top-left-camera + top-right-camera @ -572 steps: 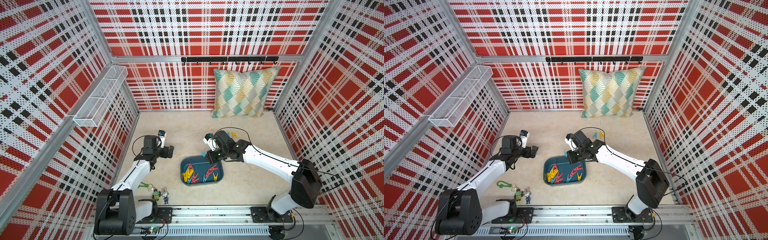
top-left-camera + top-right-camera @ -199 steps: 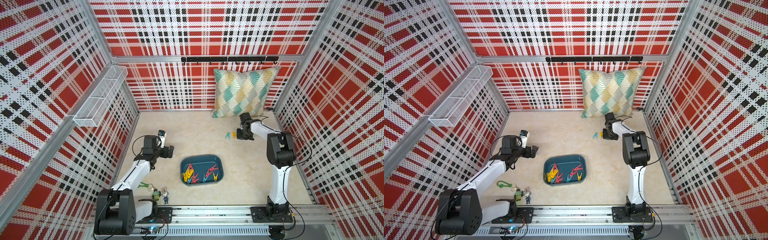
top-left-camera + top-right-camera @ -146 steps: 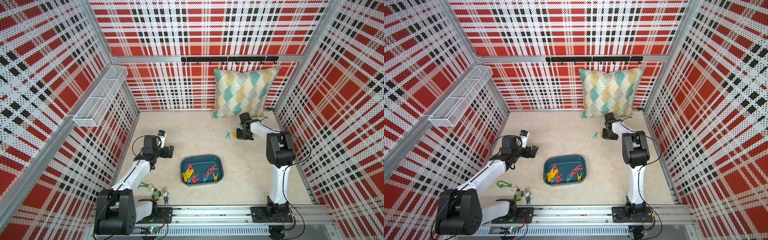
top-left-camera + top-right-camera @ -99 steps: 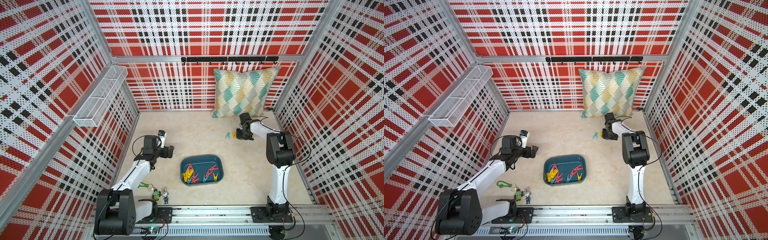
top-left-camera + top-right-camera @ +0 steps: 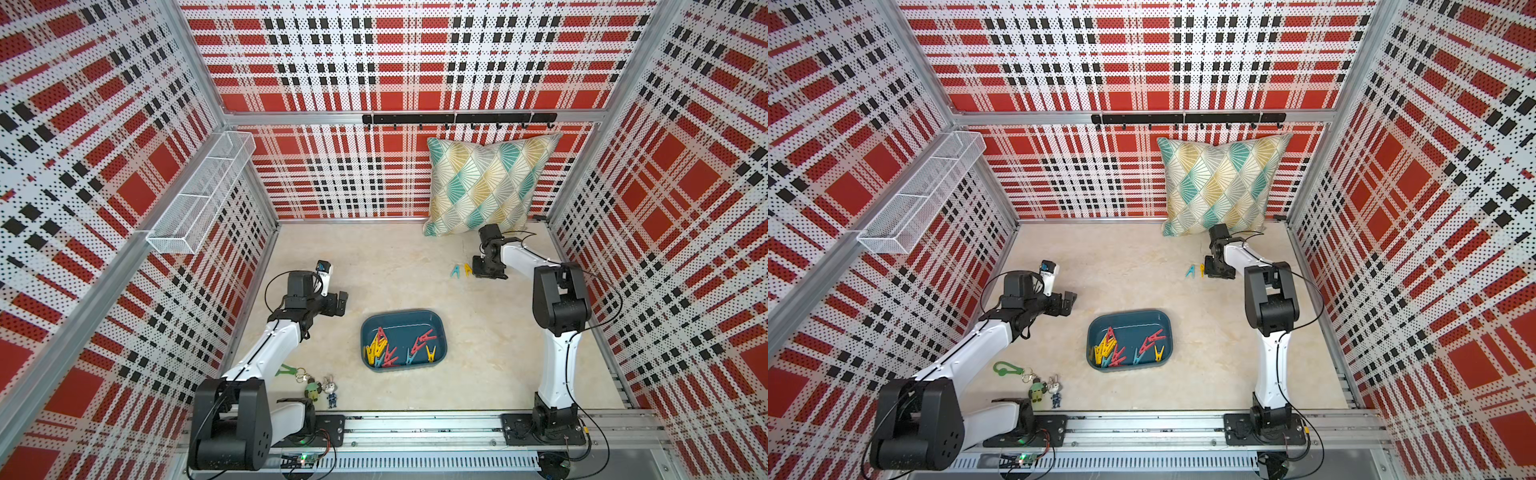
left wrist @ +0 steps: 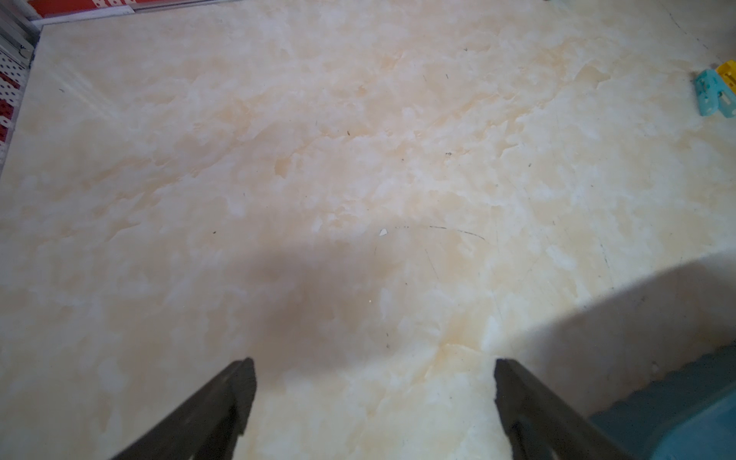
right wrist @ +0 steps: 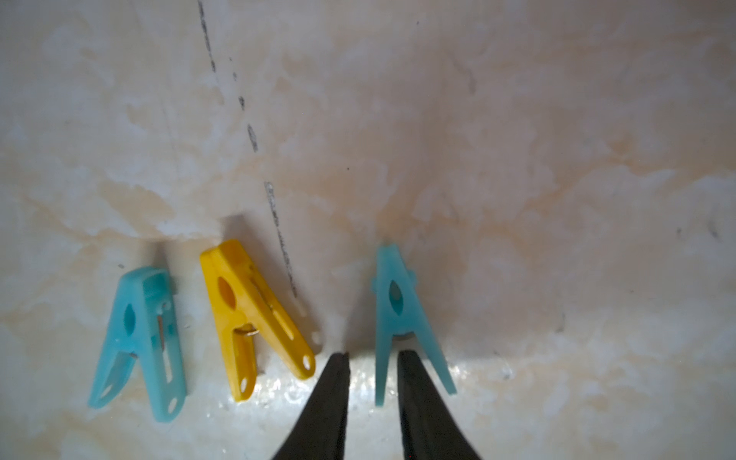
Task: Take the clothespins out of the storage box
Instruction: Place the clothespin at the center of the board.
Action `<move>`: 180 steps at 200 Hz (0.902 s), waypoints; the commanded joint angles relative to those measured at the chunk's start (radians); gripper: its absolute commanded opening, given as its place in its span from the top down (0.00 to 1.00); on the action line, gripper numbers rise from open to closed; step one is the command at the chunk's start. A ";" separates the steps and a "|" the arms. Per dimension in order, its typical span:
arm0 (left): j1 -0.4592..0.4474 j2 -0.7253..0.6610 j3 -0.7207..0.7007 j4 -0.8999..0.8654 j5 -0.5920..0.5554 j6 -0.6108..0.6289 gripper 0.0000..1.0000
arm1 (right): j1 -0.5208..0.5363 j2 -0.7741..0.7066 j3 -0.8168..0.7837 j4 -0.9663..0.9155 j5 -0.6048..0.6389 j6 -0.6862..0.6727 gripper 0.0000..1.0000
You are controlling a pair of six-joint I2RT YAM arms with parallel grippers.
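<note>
The dark teal storage box (image 5: 403,312) (image 5: 1129,312) sits mid-floor with several red, yellow and teal clothespins (image 5: 395,347) (image 5: 1125,345) inside. Three clothespins lie on the floor at the back right: a teal one (image 7: 139,338), a yellow one (image 7: 251,310) and another teal one (image 7: 398,302). My right gripper (image 7: 372,354) (image 5: 478,272) is low over that last pin, open, its jaws straddling one leg with a gap on one side. My left gripper (image 6: 374,362) (image 5: 343,301) hovers wide open and empty, left of the box.
A patterned pillow (image 5: 486,183) leans on the back wall just behind the right gripper. A white wire basket (image 5: 199,195) hangs on the left wall. A green clip (image 5: 286,370) with keychain figurines (image 5: 320,386) lies by the left arm's base.
The right arm has swung from the box to the back right. Over the last second its jaws have parted from the teal clothespin, which now lies on the floor. The left arm is still.
</note>
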 commanded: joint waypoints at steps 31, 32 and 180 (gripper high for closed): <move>0.013 -0.008 0.012 -0.006 0.017 0.004 0.01 | 0.001 -0.171 -0.046 -0.033 -0.050 0.016 0.66; 0.012 -0.009 0.012 -0.006 0.017 0.004 0.01 | 0.002 -0.174 -0.048 -0.033 -0.051 0.016 0.66; 0.032 -0.057 0.018 0.005 -0.039 0.004 0.01 | 0.271 -0.770 -0.328 0.000 -0.173 -0.014 0.54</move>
